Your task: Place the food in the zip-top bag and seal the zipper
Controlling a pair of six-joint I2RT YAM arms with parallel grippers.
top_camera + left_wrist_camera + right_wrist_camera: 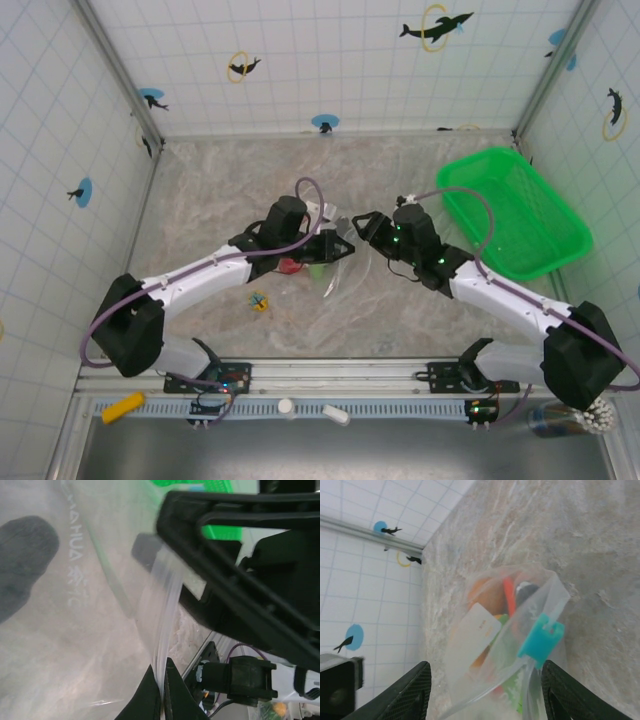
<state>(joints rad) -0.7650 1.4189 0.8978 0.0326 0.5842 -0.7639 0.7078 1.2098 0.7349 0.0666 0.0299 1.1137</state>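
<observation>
- Your left gripper is pinched nearly closed on a fold of the zip-top bag. In the left wrist view the clear film runs straight down into the tips.
- Your right gripper stands wide, one finger on each side of the bag, and as far as I can see it isn't clamping it.
- The bag sits around mid-table, right between the two grippers. The food is inside it: orange, red and green pieces showing behind the white label.
- The zipper shows at its teal tab, up at a corner of the bag. I can't tell whether the strip is pressed together.
- The table is a beige, marble-look surface with faint veins.
- A tiny yellow-blue trinket lies on it by your left arm, apart from the bag.
- The green basket sits on the right side, close to the wall.
- The walls are white tile on three sides, with dolphin stickers on blue discs and in yellow rings.
- A metal rail runs along the near edge.
</observation>
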